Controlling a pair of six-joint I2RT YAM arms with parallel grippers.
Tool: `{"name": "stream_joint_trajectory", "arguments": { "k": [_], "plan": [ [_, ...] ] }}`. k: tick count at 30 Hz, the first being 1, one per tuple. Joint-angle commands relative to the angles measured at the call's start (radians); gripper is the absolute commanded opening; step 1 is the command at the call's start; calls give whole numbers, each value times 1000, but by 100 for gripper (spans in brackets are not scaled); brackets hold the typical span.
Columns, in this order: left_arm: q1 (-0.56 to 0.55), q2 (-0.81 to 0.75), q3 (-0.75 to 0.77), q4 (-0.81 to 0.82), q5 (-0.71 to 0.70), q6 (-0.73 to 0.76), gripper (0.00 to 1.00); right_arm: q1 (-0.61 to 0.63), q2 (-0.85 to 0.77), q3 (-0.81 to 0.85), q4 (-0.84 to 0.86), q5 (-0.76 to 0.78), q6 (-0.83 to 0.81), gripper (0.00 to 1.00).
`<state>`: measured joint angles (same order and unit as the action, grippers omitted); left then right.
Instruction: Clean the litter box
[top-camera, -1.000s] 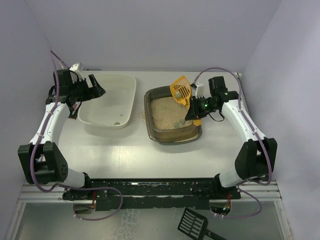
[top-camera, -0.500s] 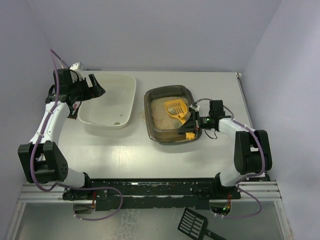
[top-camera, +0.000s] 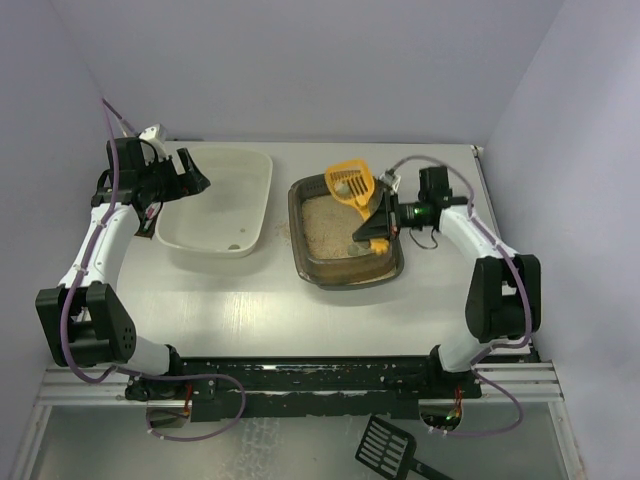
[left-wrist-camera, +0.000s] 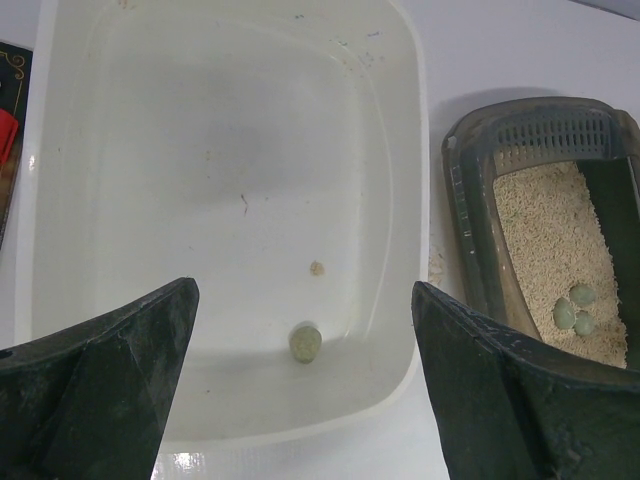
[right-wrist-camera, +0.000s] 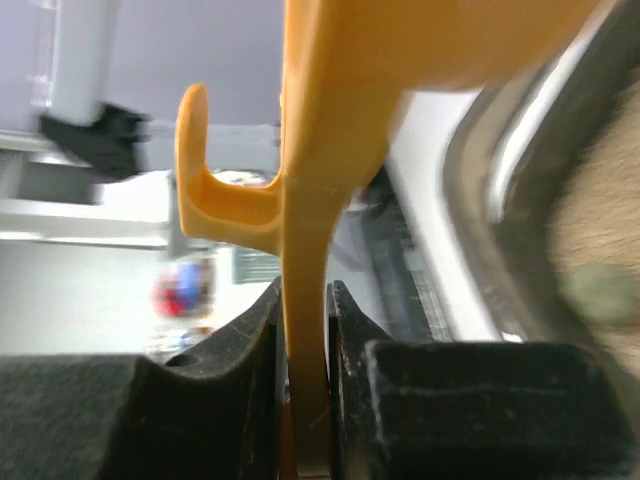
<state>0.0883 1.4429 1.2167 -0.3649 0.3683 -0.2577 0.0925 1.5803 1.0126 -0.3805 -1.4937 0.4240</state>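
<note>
Top external, for the whole layout: litter box (top-camera: 345, 283) right of centre on the table (top-camera: 250, 305), white tub (top-camera: 262, 205) at its 9 o'clock, near but apart. Over the box's 3 o'clock rim, the right pincer (top-camera: 384, 220), clamped on the handle of an orange scoop (top-camera: 349, 183). Scoop head held up toward 12 o'clock, with what look like grey-green lumps in it. Over the tub's 10 o'clock corner, the left pincer (top-camera: 192, 176). Below the table's near edge at 6 o'clock, a black scoop (top-camera: 386, 444).

Left wrist alone, for detail: fingers (left-wrist-camera: 110, 390) spread wide and empty, one lump (left-wrist-camera: 305, 343) on the tub floor, three more on the sand in the box.

Right wrist alone, for the grip: orange handle pinched tight between dark fingers (right-wrist-camera: 225, 400), box rim a blur at 3 o'clock.
</note>
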Motion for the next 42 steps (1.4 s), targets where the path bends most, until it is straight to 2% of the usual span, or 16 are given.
{"name": "stream_joint_trajectory", "arguments": {
  "k": [1, 2, 3, 6, 10, 17, 21, 25, 28, 33, 37, 42],
  "plan": [
    [-3, -13, 21, 1, -21, 18, 99, 45, 27, 342, -560, 456, -529, 0],
    [-4, -13, 20, 2, -22, 18, 99, 72, 41, 385, -599, 533, -553, 0],
    [-3, -13, 18, 4, -23, 15, 99, 86, 57, 410, -621, 545, -559, 0],
    [-2, -10, 19, 10, -28, 15, 99, 126, 78, 452, -636, 514, -549, 0],
    [-1, -10, 44, -20, -65, 62, 99, 215, 139, 562, -647, 568, -539, 0],
    [43, 26, 157, -111, -72, 95, 99, 286, 427, 971, -754, 420, -544, 0],
    [68, 24, 177, -108, -68, 80, 99, 324, 620, 1129, -774, 335, -538, 0],
    [95, 25, 183, -110, -66, 77, 99, 381, 746, 1234, -788, 302, -539, 0],
    [114, 13, 161, -92, -61, 76, 99, 459, 799, 1308, -771, 387, -532, 0],
    [139, -6, 128, -71, -48, 80, 99, 620, 862, 1425, -769, 730, -551, 0],
    [152, -13, 128, -71, -32, 80, 99, 675, 868, 1450, -724, 946, -531, 0],
    [170, -26, 122, -64, -6, 74, 99, 682, 875, 1446, -687, 1177, -514, 0]
  ]
}}
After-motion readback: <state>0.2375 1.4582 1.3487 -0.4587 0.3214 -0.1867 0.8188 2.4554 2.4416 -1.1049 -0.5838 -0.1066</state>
